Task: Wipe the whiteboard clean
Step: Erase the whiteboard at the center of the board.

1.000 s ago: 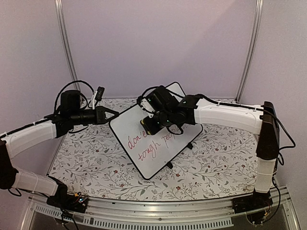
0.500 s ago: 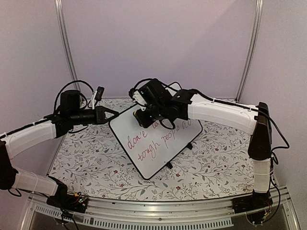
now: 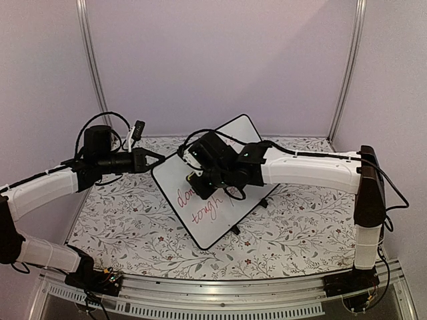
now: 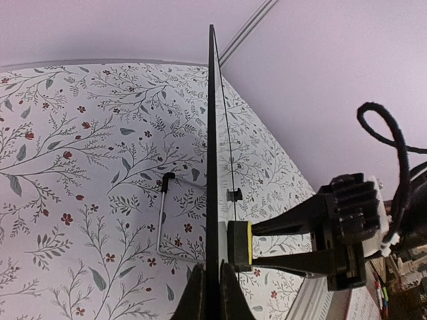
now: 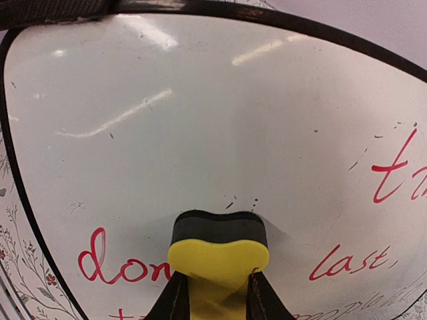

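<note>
- Yellow-and-black eraser (image 5: 217, 248) is pressing flat against the whiteboard (image 3: 207, 225), among its red writing, and my right gripper (image 5: 213, 301) is pinching it tight.
- My left gripper (image 4: 208, 283) is clamping the whiteboard's left edge.
- Whiteboard is leaning tilted, mid floral table (image 3: 133, 230).

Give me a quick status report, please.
Left gripper shut on whiteboard edge. Right gripper shut on eraser, against board. Red writing left to erase. Nothing blocking.

The left arm (image 3: 40, 190) reaches in from the left, its left gripper (image 3: 160, 159) held level with fingers pinched shut. The right arm (image 3: 313, 170) stretches leftward, right gripper (image 3: 200, 177) clamped tight.
</note>
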Robot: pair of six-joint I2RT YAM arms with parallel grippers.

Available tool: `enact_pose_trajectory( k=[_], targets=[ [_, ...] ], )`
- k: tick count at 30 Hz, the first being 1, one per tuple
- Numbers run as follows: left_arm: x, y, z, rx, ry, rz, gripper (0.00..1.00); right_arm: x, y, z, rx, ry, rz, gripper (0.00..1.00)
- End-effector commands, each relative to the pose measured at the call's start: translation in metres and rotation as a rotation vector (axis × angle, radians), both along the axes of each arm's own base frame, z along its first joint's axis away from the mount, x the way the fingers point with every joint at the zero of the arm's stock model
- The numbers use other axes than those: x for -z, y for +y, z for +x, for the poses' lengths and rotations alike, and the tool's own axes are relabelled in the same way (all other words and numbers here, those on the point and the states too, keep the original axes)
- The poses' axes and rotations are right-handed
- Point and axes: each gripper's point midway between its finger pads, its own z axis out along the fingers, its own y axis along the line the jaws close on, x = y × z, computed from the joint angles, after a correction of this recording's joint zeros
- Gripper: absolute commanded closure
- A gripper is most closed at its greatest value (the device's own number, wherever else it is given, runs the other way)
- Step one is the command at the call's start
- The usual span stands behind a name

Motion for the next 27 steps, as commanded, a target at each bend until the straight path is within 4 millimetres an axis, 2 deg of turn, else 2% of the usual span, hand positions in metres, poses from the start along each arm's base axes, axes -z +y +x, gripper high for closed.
enact_pose_trajectory(
  k=[1, 8, 15, 18, 21, 27],
  targets=[
    [-0.032, -0.015, -0.015, 0.1, -0.113, -0.057, 1.0, 0.032, -0.022, 0.001, 0.042, 0.031, -0.099, 0.74],
    [-0.031, -0.015, -0.015, 0.097, -0.109, -0.055, 1.0, 0.027, -0.031, 0.009, 0.058, 0.044, -0.08, 0.74],
    [-0.032, -0.015, -0.015, 0.097, -0.114, -0.056, 1.0, 0.03, -0.042, 0.012, 0.074, 0.059, -0.077, 0.74],
    [-0.032, -0.015, -0.015, 0.099, -0.112, -0.057, 1.0, 0.03, -0.046, 0.02, 0.096, 0.055, -0.072, 0.74],
    [-0.032, -0.015, -0.015, 0.102, -0.111, -0.058, 1.0, 0.021, -0.047, 0.032, 0.121, 0.052, -0.034, 0.74],
    [-0.031, -0.015, -0.015, 0.099, -0.109, -0.056, 1.0, -0.009, -0.037, 0.057, 0.14, 0.016, 0.044, 0.73]
  ],
)
